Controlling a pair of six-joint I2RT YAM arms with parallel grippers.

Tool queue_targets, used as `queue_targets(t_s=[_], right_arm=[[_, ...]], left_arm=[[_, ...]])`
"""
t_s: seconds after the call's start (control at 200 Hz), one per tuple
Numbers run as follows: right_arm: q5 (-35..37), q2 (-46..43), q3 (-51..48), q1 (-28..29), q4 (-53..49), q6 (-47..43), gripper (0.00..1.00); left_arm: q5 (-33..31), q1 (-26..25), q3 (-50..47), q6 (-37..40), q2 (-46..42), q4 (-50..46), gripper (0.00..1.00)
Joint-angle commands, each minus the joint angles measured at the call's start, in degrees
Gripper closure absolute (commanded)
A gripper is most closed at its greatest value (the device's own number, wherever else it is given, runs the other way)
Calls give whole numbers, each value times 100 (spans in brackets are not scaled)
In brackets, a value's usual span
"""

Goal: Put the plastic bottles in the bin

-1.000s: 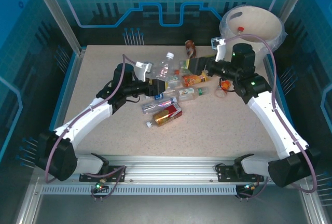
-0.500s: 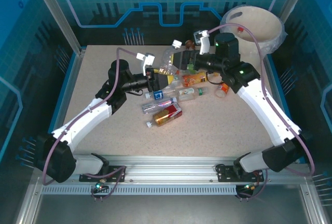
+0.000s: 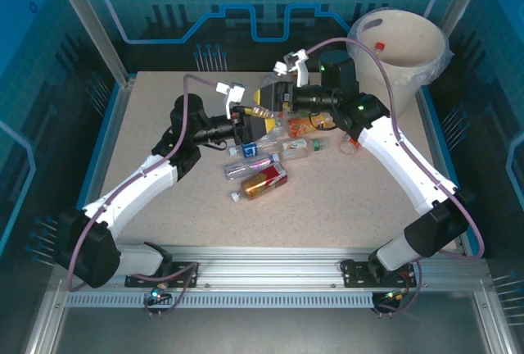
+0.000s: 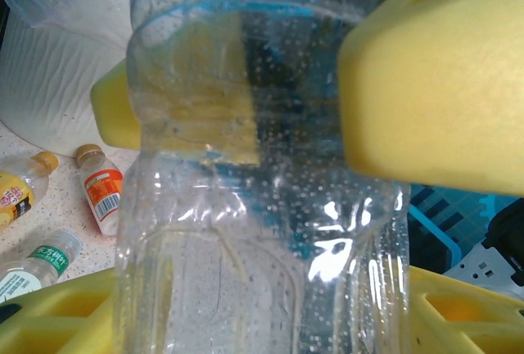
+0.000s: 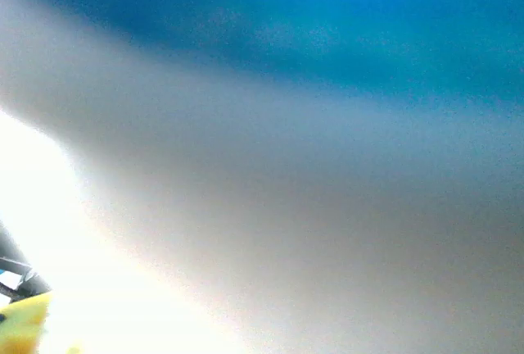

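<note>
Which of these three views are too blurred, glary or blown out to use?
Top external: sharp and evenly lit. Left wrist: the clear bottle sits right at the lens, speckled with droplets and white glare spots, the table behind slightly soft. Right wrist: wholly out of focus, a blue-grey smear, blown white at lower left.

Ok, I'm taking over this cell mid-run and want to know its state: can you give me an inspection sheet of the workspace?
Surface: speckled table, bare near the arm bases.
Job's things: clear bottle held off the table; loose bottles clustered mid-table; bin at the far right corner, a red cap visible inside.
Clutter: nothing seen.
Tools: left tool shut on the clear bottle; right tool: pads either side of the same bottle, grip unclear.
Cables: purple cable along each arm, the right one arcing past the bin.
Surroundings: blue panels in an aluminium frame.
</note>
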Motion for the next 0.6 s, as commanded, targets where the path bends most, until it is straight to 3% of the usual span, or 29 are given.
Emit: queue_targets(t_s=[0.0,0.175,0.47,0.595], right_arm=[[76,-83,-18,36,189,66,36],[307,-108,-96,45,188,1,42],[969,-65,-117,31,-17,-250,49],[1418,-73,-100,-126,-146,-411,50]], left_arm=[[198,-49,68,37,92,261,50],[96,-49,167,165,155,-59,46],[-1181,-41,376,524,152,-1433,12],[-1414,-19,352,625,43,-1742,2]])
